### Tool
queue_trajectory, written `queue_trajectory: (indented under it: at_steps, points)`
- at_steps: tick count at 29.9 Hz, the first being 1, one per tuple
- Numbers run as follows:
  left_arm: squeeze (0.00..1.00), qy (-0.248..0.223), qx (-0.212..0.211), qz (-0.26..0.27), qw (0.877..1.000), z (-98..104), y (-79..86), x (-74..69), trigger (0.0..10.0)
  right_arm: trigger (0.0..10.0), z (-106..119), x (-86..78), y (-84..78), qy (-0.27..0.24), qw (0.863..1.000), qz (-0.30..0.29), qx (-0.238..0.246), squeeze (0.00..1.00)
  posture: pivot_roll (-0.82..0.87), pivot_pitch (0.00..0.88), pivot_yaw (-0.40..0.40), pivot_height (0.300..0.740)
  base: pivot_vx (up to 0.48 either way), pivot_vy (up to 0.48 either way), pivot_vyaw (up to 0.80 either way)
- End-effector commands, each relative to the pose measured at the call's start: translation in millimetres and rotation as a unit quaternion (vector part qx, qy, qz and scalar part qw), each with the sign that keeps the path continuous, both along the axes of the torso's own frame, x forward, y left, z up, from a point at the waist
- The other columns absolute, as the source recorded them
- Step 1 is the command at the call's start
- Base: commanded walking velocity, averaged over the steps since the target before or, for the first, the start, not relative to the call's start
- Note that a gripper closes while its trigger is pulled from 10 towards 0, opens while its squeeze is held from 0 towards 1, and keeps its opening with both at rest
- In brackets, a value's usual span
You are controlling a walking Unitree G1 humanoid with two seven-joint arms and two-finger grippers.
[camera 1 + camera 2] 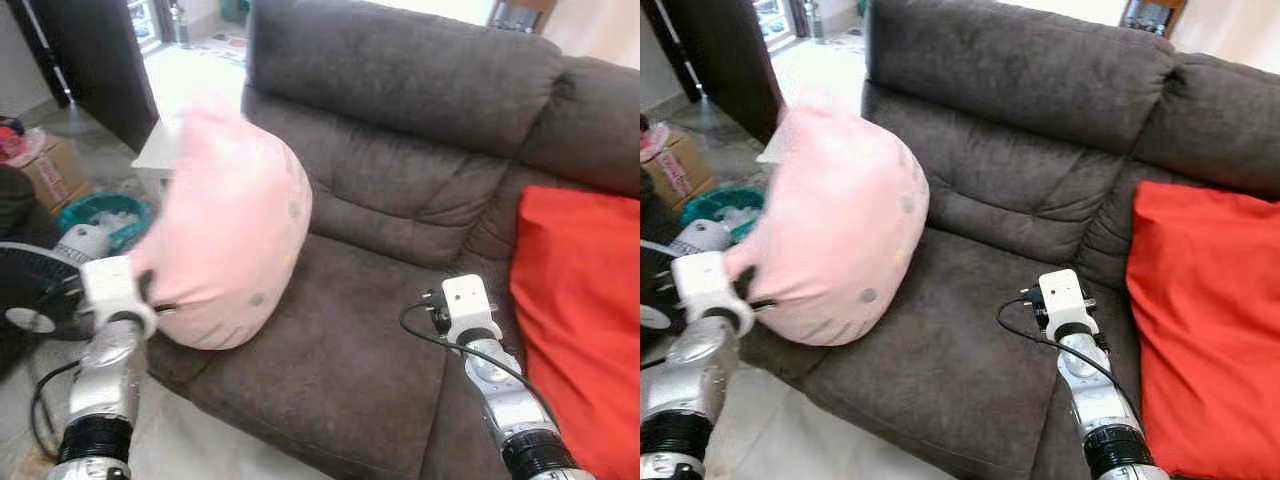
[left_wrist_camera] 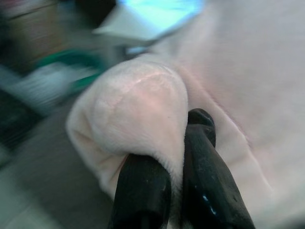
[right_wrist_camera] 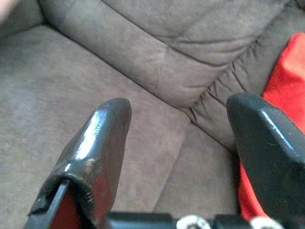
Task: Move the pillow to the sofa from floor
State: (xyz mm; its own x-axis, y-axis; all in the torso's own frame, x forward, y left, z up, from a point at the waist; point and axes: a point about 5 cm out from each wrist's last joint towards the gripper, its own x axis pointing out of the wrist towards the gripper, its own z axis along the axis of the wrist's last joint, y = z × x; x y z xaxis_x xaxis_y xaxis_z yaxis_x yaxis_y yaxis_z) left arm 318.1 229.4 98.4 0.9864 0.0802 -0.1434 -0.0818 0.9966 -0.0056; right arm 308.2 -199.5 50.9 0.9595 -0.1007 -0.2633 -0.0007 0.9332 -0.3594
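Left gripper (image 2: 183, 143) jaws closed tight on a bunched corner of the pink pillow (image 1: 225, 235), plush fabric folded over and squeezed between the two black fingers (image 2: 209, 186). Pillow bulging up and away beyond the jaws, lifted over the left end of the dark grey sofa (image 1: 400, 160), lower edge at or just above the seat cushion (image 1: 340, 350); contact with the seat hard to tell. Small pale dots scattered on the pillow's side. Right gripper (image 3: 181, 124) jaws spread wide and holding nothing, hovering over the middle of the seat; straight ahead of the jaws, the seam where seat meets backrest; beside the outer finger, the edge of a red cushion (image 1: 580, 320) propped at the sofa's right end. Beyond the left jaws and the pillow, blurred floor clutter: a green basin (image 1: 100, 215), a cardboard box (image 1: 50, 170) and a black fan (image 1: 35, 295).
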Motion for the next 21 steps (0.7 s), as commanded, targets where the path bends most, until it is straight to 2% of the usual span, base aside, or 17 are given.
queue_trajectory:
  at_steps: [1, 5, 11, 16, 20, 21]
  points:
    - [0.0, 0.011, -0.002, -0.022, 1.0, -8, -9.1, -3.4, 10.0, 10.0, 1, 0.6, -2.7, -0.001, 1.0, -0.003, -0.001, 0.0, 0.15, 0.064, -0.103, 0.74, 0.0, 0.0, 0.0]
    - [0.0, 0.01, 0.003, -0.028, 1.0, -9, -12.0, -3.0, 10.0, 10.0, 1, 0.6, -1.6, -0.001, 1.0, -0.002, 0.0, 0.0, 0.15, 0.064, -0.102, 0.74, 0.0, 0.0, 0.0]
    - [0.0, 0.007, 0.012, -0.026, 1.0, -8, -5.8, -4.9, 10.0, 10.0, 0, 0.4, -1.9, 0.0, 1.0, -0.003, 0.002, 0.0, 0.15, 0.063, -0.098, 0.74, 0.0, 0.0, 0.0]
    - [0.0, -0.016, 0.015, -0.003, 1.0, -3, -0.7, -4.0, 10.0, 10.0, 0, 1.0, 0.3, -0.001, 1.0, -0.001, 0.004, 0.0, 0.16, 0.062, -0.099, 0.74, 0.0, 0.0, 0.0]
    - [0.0, -0.04, 0.012, -0.01, 0.999, 4, -6.8, -2.0, 10.0, 10.0, 0, 1.1, 1.1, -0.002, 1.0, 0.001, 0.005, 0.0, 0.15, 0.063, -0.099, 0.74, 0.0, 0.0, 0.0]
    - [0.45, -0.041, 0.015, -0.017, 0.999, 5, -9.5, -1.7, 10.0, 10.0, 0, 0.9, 0.9, -0.002, 1.0, 0.001, 0.005, 0.0, 0.15, 0.065, -0.1, 0.74, 0.0, 0.0, 0.0]
